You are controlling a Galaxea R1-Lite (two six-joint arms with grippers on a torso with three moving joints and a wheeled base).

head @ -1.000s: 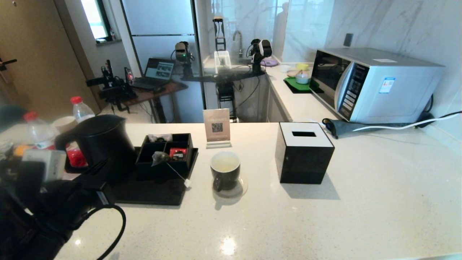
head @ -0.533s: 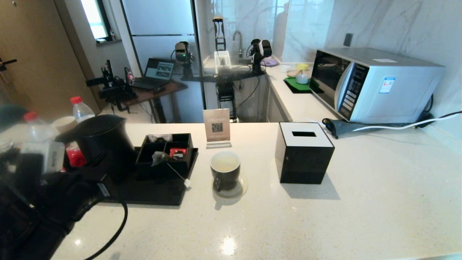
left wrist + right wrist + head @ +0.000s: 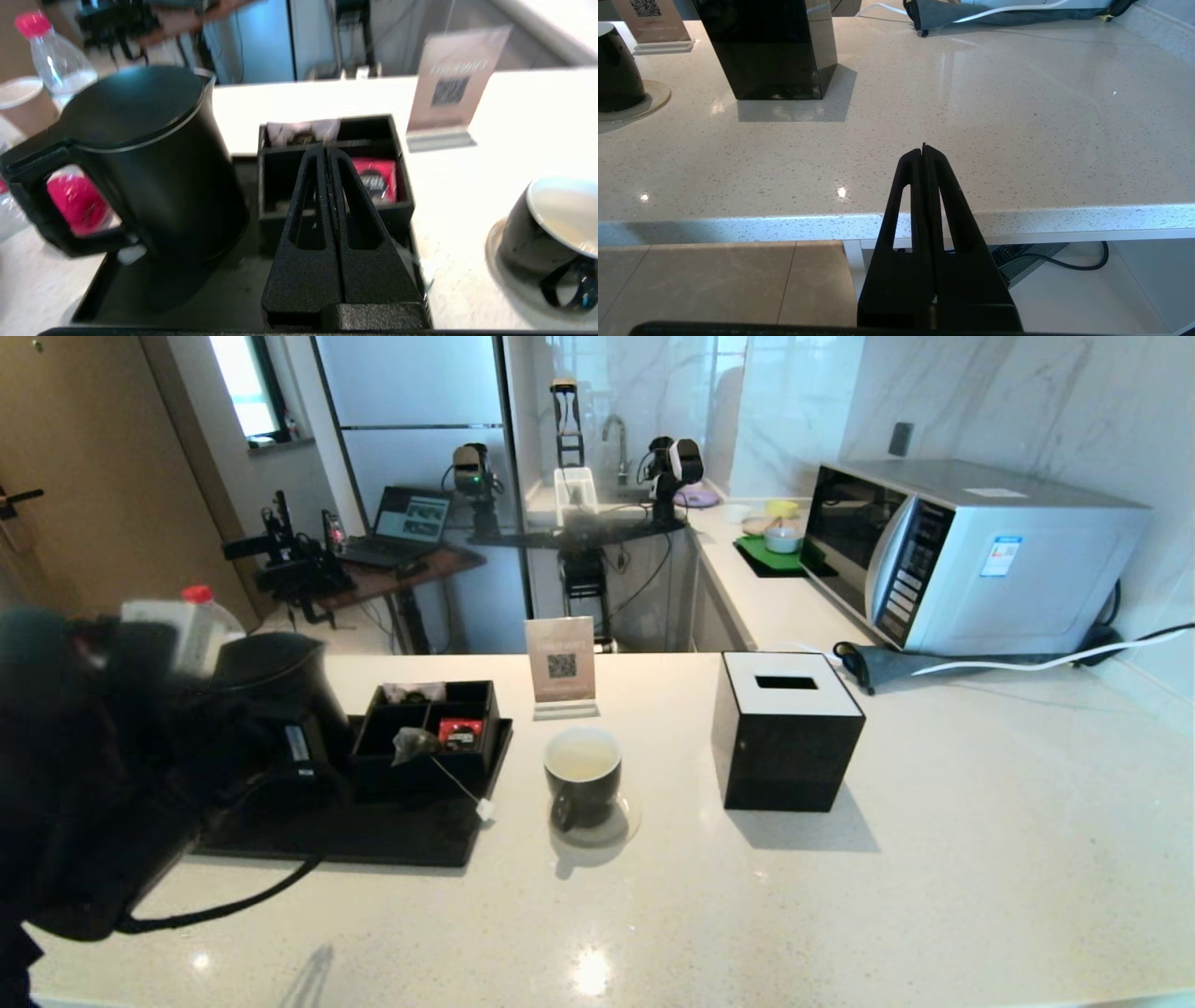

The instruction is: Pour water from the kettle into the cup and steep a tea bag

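Black kettle (image 3: 140,163) beside closed left end effector (image 3: 327,151), cup (image 3: 551,233) apart

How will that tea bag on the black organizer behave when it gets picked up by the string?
The tea bag looks like thin mesh, so it is probably very light and soft. Its string drapes loosely over the organizer edge, so it would likely dangle and swing, and may snag on the rim.

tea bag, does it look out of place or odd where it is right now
Somewhat: the tea bag is perched on the front rim of the black organizer box, not in the cup. Its string hangs over the tray's edge, tag at the counter.
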